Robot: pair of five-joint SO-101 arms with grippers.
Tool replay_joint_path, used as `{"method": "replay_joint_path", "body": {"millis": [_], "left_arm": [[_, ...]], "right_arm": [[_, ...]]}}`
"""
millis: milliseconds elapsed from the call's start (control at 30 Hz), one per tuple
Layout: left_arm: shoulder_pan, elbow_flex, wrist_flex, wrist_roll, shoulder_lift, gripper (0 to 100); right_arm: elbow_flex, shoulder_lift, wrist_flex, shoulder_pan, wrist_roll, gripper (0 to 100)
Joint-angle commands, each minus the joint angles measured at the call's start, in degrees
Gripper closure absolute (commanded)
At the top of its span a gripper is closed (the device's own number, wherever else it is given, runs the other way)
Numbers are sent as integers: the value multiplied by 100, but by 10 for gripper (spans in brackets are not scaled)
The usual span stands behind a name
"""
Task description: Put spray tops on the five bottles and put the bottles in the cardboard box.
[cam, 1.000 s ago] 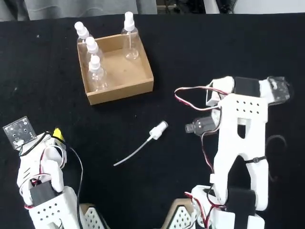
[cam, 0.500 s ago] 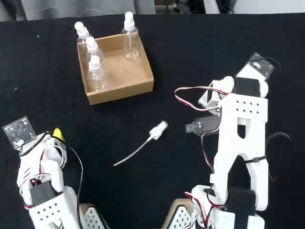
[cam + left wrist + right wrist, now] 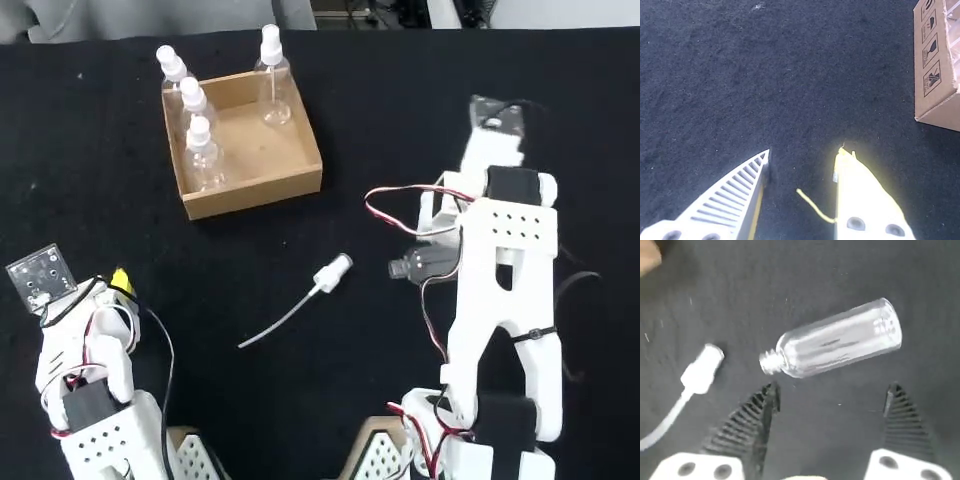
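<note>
Right gripper (image 3: 832, 390) released: jaws spread wide, nothing between them. Just past its tips, the uncapped bottle (image 3: 832, 345), flat on its side on the black table (image 3: 400, 90), neck toward the loose spray top (image 3: 701, 371). No contact with either finger. In the high view, bottle body partly tucked under the right arm (image 3: 505, 290), neck sticking out on the left. Clear gap between neck and spray top, not touching. Spray top also on its side, with its thin dip tube (image 3: 280, 322) trailing toward the near-left.

Left gripper (image 3: 804, 152) likewise released: jaws apart, bare cloth between. Parked at the near-left of the table, well apart from bottle and spray top.

Cardboard box (image 3: 255, 192) at far left, open side up. Four capped bottles (image 3: 203, 150) upright there: three in a row along its left wall, one by the far wall. Base of the rearmost in the row hidden, so cannot tell whether inside or just behind the box. Near-right part of the box floor bare.
</note>
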Motion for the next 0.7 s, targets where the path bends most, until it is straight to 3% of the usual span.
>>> {"method": "replay_joint_path", "body": {"millis": [0, 333, 667], "left_arm": [[-84, -22, 26, -9, -35, 805], [-84, -22, 26, -9, -35, 805], [-84, -22, 26, -9, -35, 805]], "right_arm": [[-48, 4, 176, -97, 1160, 698], [-13, 4, 246, -97, 4185, 698], [4, 13, 255, -97, 5503, 698]]}}
